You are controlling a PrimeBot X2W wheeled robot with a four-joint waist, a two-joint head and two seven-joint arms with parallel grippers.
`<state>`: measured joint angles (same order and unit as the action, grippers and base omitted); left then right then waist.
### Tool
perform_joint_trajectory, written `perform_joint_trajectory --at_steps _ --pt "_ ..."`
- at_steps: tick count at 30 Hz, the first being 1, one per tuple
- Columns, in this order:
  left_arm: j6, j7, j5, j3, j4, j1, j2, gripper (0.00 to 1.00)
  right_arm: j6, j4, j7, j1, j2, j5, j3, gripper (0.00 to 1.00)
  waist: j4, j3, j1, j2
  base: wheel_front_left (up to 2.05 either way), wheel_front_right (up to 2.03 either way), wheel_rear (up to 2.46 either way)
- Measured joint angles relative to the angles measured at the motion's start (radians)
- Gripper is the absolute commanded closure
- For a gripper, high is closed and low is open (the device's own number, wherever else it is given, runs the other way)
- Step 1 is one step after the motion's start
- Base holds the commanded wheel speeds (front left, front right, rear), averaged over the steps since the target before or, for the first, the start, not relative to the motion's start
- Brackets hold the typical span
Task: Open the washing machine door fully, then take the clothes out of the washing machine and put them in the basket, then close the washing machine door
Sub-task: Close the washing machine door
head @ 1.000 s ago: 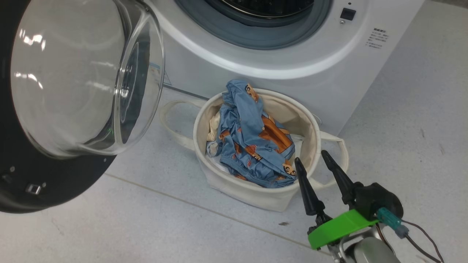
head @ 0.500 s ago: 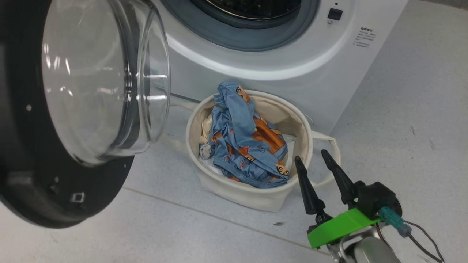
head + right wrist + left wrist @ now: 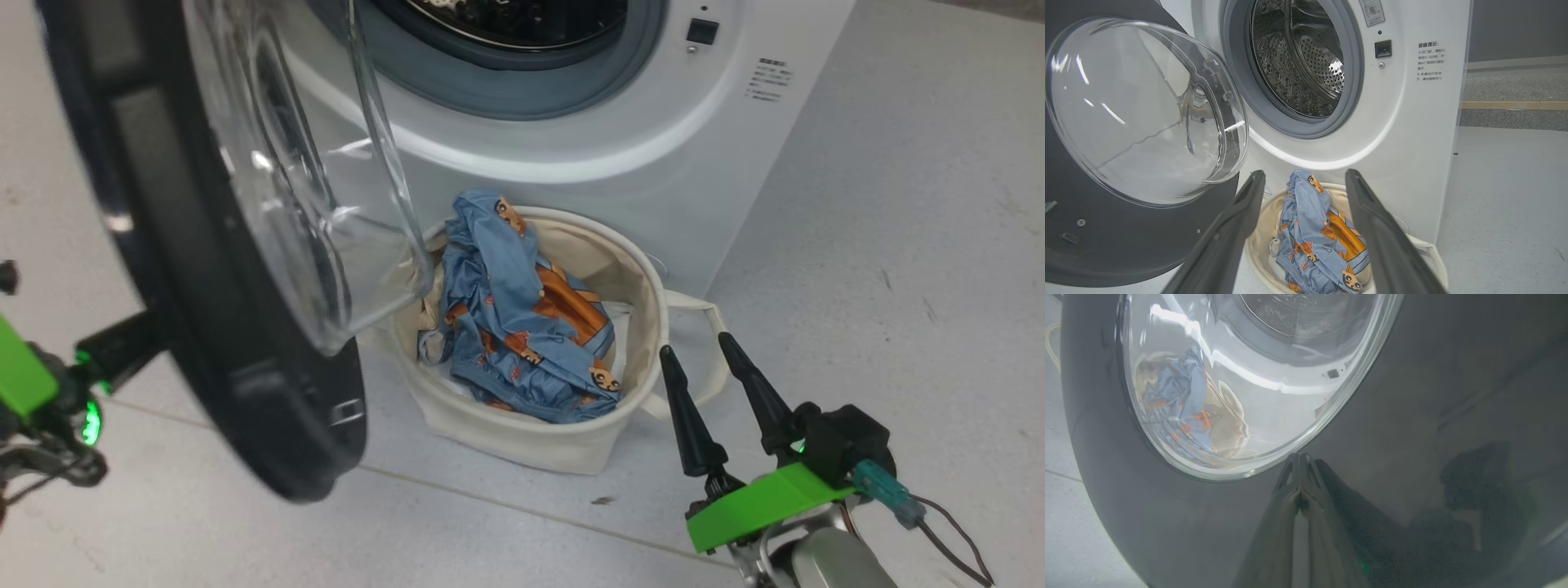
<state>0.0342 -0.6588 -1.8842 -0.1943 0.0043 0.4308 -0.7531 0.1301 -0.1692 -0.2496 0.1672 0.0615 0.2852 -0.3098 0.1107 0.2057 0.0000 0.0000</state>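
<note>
The washing machine door (image 3: 220, 327) stands half-swung, its black rim edge-on and its glass bowl (image 3: 318, 204) facing the white washing machine (image 3: 571, 171). My left gripper (image 3: 135, 341) is shut behind the door. In the left wrist view its joined tips (image 3: 1299, 459) touch the outer face of the glossy black rim (image 3: 1412, 416). The clothes (image 3: 514, 327), light blue with orange bears, lie in the cream basket (image 3: 649, 286) under the drum opening. My right gripper (image 3: 694, 347) hovers open just right of the basket, holding nothing. The steel drum (image 3: 1298, 61) looks empty.
Pale grey floor (image 3: 898, 245) surrounds the machine, with open space to the right. The basket's loop handle (image 3: 710, 327) sticks out toward my right gripper. A dark strip of flooring and a skirting line (image 3: 1515, 104) run behind the machine.
The door has swung round toward the machine, from facing the camera to nearly edge-on. My left gripper has come into view behind it. The head camera has shifted; the right gripper has held still.
</note>
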Motion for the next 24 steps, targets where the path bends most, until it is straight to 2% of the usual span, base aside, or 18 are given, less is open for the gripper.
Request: perform_joint_trajectory --at_steps 8,15,24 --pt "0.001 -0.001 0.042 -0.09 -0.1 0.006 0.061 1.0 0.0 0.016 0.0 0.001 0.0 0.009 0.02 0.0 -0.054 -0.003 0.0 0.0 0.0 0.0 0.0" --pt "0.003 0.01 0.1 -0.143 -0.114 0.053 0.109 1.0 0.0 0.029 0.0 0.017 0.0 0.025 0.045 0.0 -0.12 0.017 0.0 0.0 0.0 0.0 0.0" --pt "-0.037 0.075 0.158 -0.203 -0.029 0.125 0.248 1.0 0.0 0.034 0.0 0.017 -0.001 0.034 0.062 0.0 -0.199 0.034 0.0 0.0 0.0 0.0 0.0"
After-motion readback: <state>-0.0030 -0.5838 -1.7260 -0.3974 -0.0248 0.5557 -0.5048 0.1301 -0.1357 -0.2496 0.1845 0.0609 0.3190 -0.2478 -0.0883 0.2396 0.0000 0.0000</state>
